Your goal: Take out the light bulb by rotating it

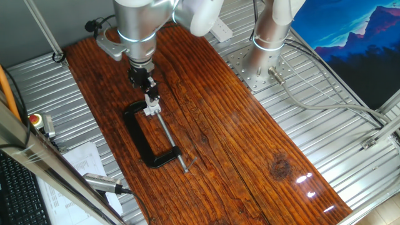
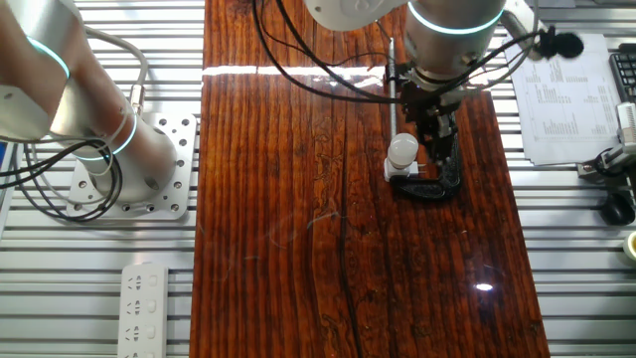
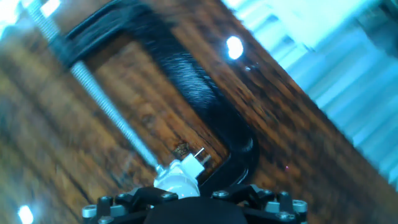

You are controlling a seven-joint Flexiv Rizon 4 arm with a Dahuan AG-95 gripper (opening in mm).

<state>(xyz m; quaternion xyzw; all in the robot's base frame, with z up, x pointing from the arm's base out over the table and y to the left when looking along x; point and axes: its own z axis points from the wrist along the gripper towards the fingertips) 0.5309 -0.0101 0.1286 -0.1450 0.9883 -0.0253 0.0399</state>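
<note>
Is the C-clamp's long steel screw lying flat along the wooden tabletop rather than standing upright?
Yes. In one fixed view the steel screw runs flat along the wooden tabletop, through the black C-clamp.

Place: robot lab
Evidence: 1 arm [image 2: 79, 109] sitting bolted on slatted metal bench [image 1: 325, 112]; cables, power strip [image 2: 144, 308], keyboard [image 1: 19, 194] lying around

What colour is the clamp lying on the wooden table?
Black, with a bare steel screw. The clamp shows best in the fixed view from the table's long side.
</note>
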